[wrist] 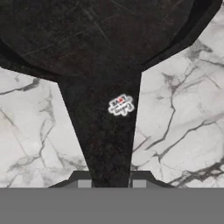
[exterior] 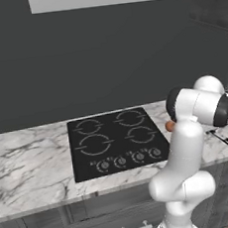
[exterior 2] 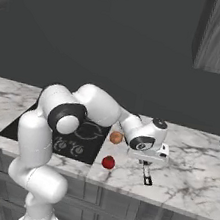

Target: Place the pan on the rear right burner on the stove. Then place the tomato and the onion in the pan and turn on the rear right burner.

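Counting one pan (wrist: 105,65), one tomato (exterior 2: 108,162)

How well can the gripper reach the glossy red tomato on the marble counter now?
Probably not at once: the gripper is shut on the black pan's handle. The tomato lies uncovered beside the stove, so the path itself looks free.

Pan (wrist: 87,35) bowl runs off the hand view's top and sides just ahead of the gripper (wrist: 111,183), handle's outer part lost under the band between the fingertips; in the right base view the hand covers the bowl, leaving just the handle end below it. Arm blocks the onion (exterior: 170,126) in the left base view except an orange sliver, and also part of the stove in the right view. Knob markings are too small to read.
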Robot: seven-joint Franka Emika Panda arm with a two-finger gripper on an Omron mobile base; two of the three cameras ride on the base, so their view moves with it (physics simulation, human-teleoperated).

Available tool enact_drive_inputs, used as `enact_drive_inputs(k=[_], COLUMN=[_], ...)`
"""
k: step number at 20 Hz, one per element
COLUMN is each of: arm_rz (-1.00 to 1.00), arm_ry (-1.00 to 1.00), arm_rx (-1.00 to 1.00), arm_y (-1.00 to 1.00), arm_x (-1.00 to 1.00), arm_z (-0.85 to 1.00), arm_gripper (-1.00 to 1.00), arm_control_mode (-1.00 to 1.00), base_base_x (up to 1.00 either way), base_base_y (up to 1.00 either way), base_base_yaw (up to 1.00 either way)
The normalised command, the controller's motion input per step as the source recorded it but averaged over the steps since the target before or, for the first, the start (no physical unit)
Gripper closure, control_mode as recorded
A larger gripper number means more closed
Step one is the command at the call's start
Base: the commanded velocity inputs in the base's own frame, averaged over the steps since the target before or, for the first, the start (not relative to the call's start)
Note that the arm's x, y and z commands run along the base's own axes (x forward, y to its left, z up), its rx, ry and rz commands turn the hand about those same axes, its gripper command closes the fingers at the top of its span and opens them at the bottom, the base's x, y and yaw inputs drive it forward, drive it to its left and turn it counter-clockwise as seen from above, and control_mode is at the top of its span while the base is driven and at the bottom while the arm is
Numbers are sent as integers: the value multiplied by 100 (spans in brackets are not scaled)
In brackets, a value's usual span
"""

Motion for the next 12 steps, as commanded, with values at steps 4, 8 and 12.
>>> enact_drive_inputs(k=[4, 8, 12], arm_rz=[9, 9, 6], arm_ry=[0, 0, 0], arm_rx=[0, 0, 0], arm_y=[7, 18, 43], arm_x=[0, 0, 0], arm_z=[42, 47, 43], arm_gripper=[100, 100, 100], arm_control_mode=[-100, -100, -100], base_base_x=[0, 0, 0], base_base_y=[0, 0, 0], base_base_yaw=[0, 0, 0])
